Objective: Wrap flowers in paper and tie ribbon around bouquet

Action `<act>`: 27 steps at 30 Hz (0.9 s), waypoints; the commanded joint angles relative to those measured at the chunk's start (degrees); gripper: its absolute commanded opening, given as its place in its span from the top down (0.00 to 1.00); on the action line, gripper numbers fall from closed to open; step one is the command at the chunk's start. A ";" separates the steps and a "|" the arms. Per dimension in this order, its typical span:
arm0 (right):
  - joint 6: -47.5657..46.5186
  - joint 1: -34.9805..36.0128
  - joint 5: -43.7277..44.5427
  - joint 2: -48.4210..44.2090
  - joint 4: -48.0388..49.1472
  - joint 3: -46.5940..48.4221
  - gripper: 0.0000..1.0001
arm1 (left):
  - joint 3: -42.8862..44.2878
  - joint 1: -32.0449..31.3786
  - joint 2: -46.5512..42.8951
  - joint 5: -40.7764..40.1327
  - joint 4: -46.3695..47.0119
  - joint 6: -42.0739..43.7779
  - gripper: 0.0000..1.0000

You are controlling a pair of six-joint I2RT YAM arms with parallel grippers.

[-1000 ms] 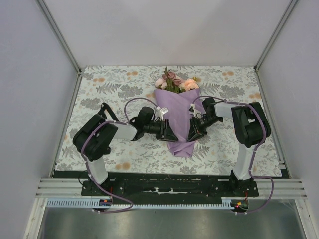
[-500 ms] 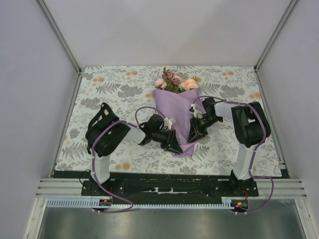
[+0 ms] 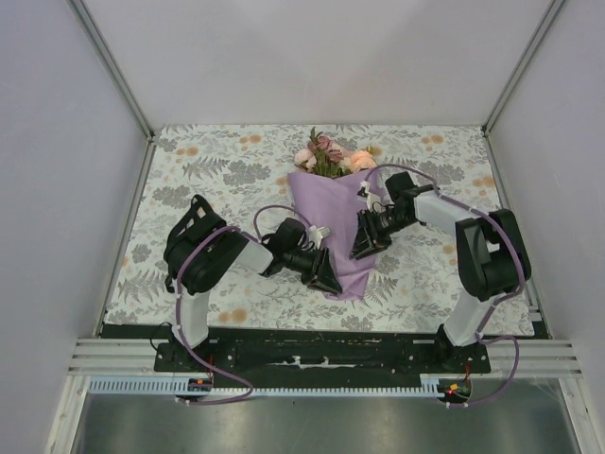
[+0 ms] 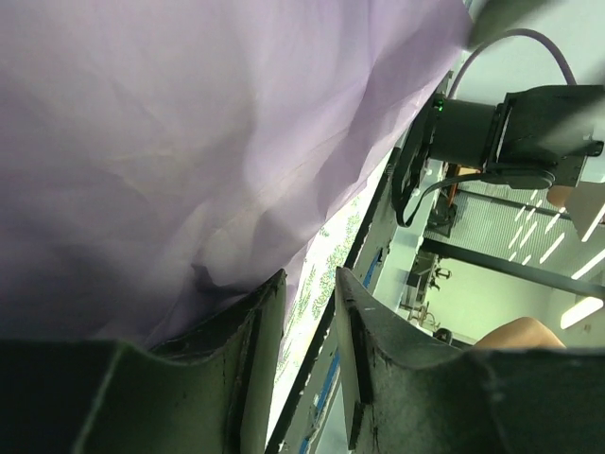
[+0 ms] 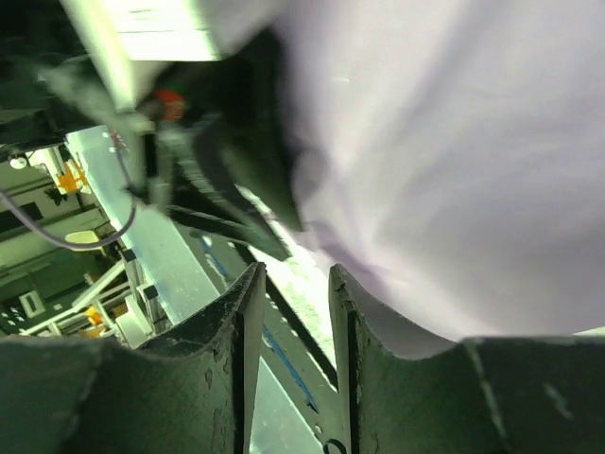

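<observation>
The bouquet lies in the middle of the table, a lilac-purple paper cone with its narrow end towards me. The pink and peach flowers stick out of its wide far end. My left gripper sits at the cone's lower left edge, open, with the paper beside its left finger and nothing in the gap. At the cone's right edge my right gripper is rising, open, its narrow gap empty, the paper lying against its right finger. The ribbon is out of view.
A grey-and-orange floral tablecloth covers the table. Grey walls with metal posts close in the left, right and back. A black base rail runs along the near edge.
My left gripper slid down the cone's left edge towards its narrow end as the left arm drew back. My right gripper moved slightly up the right edge and opened wider; its elbow swung right.
</observation>
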 commanded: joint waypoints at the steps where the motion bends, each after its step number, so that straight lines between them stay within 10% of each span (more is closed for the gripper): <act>1: 3.15 3.09 -5.94 -5.90 3.84 -1.10 0.59 | -2.29 0.32 2.83 -3.67 -4.14 2.76 0.61; 18: -0.27 6.35 14.53 7.37 0.68 -0.76 0.68 | -5.27 7.43 -10.26 -3.93 5.71 -4.88 0.45; 27: -3.61 6.44 18.23 9.22 -3.01 0.56 0.69 | 0.00 14.29 1.06 -6.57 5.00 -5.15 0.48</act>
